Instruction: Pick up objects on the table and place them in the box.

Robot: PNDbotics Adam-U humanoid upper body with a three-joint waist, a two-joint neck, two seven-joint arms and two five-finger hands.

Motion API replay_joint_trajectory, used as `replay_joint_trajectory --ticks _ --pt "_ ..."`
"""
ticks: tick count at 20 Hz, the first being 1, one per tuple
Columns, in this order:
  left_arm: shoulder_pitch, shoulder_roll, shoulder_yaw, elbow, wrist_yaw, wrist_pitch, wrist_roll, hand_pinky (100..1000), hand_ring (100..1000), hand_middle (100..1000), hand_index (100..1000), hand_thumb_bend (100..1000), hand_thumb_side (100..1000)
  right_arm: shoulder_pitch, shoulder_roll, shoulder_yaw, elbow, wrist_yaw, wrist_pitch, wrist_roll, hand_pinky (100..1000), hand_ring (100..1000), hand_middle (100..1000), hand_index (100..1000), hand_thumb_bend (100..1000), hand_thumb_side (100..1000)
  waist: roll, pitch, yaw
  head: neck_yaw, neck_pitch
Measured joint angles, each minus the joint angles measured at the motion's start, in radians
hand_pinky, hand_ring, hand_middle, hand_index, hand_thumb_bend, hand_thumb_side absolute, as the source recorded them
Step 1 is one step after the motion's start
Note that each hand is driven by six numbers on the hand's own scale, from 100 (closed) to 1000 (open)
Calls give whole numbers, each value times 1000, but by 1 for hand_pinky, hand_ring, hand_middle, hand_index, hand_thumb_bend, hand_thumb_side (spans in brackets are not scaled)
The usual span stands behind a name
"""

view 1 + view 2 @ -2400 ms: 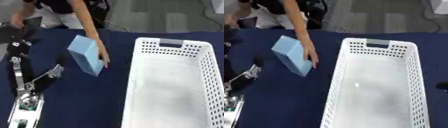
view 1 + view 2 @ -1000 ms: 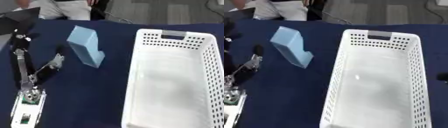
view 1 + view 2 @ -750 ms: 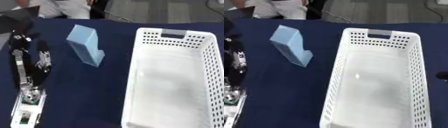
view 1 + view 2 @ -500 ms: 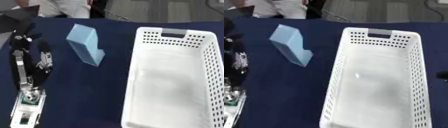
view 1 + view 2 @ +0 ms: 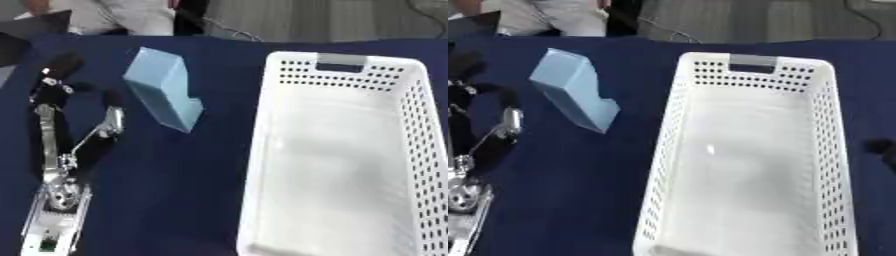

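A light blue box (image 5: 163, 93) lies tilted on the dark blue table, left of the middle. To its right stands a long white perforated basket (image 5: 259, 165), with nothing inside. My left hand (image 5: 63, 95) is at the left edge, a short way left of the blue box and apart from it, fingers pointing up and spread, holding nothing. Its silver forearm (image 5: 54, 200) runs down to the lower left corner. A small dark part of my right hand (image 5: 882, 148) shows at the right edge, beside the basket's outer wall.
The blue cloth (image 5: 184, 190) covers the whole table. A dark flat object (image 5: 26, 31) lies at the far left corner. Grey floor with cables lies beyond the far edge. Open cloth stretches between my left arm and the basket.
A person's hand that held the blue box has withdrawn; the box stays tilted on the table. My left hand's fingers folded in, then spread again. The view has shifted slightly.
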Motion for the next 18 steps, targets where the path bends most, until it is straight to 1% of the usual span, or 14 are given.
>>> replay_joint_trajectory --ticks 3,4,5,6,7,8,9,12,13,15,16,17,18 --pt "-13 -8 -8 3 -34 77 -42 594 808 770 868 461 100 0 0 0 0 4 -2 -2 902 784 838 1000 100 796 1 2 0 -7 4" --pt "-17 -10 -11 3 -47 96 -59 595 808 770 870 497 100 0 0 0 0 6 -2 -2 902 784 837 1000 100 798 3 2 0 -7 4" --pt "-19 -14 -13 2 -63 114 -78 596 808 773 873 469 112 0 0 0 0 7 -2 -2 901 784 837 1000 100 796 6 2 0 -8 4" --pt "-21 -18 -16 2 -77 128 -95 596 807 773 873 470 114 0 -1 0 0 8 -2 -2 901 784 837 1000 100 796 8 2 0 -8 4" --pt "-24 -21 -17 -1 -89 139 -111 599 807 774 874 472 138 0 -1 0 0 10 -2 -2 900 782 837 1000 100 796 9 2 0 -11 4" --pt "-26 -24 -18 -5 -99 149 -125 598 807 774 874 472 136 0 -1 0 0 11 -2 -2 900 782 837 1000 100 796 9 2 0 -15 4" --pt "-27 -27 -19 -9 -106 156 -137 605 808 776 876 473 157 1 -1 0 0 11 -2 -2 899 782 837 1000 100 796 9 2 0 -16 4" --pt "-27 -29 -23 -16 -128 166 -164 616 813 784 882 483 176 2 -1 0 0 11 -2 -2 898 781 837 1000 100 795 10 2 0 -16 4" --pt "-27 -32 -23 -17 -134 167 -172 627 820 800 902 497 192 3 -1 0 0 11 -2 -2 898 781 837 1000 100 794 11 2 0 -16 4" --pt "-28 -35 -23 -18 -145 171 -186 640 829 823 930 506 194 4 -2 0 0 11 -2 -2 897 781 837 1000 100 793 12 2 0 -16 4" --pt "-29 -35 -23 -19 -150 173 -191 639 828 822 929 505 193 4 -4 0 0 11 -2 -2 897 781 837 1000 100 793 12 2 0 -16 4" --pt "-32 -35 -23 -19 -154 176 -195 649 834 826 933 495 222 4 -6 0 0 11 -2 -2 896 780 837 1000 100 793 12 2 0 -16 4" --pt "-35 -36 -23 -21 -158 178 -198 647 833 828 934 504 209 4 -8 0 0 11 -2 -2 896 780 837 1000 100 793 12 2 0 -16 4"
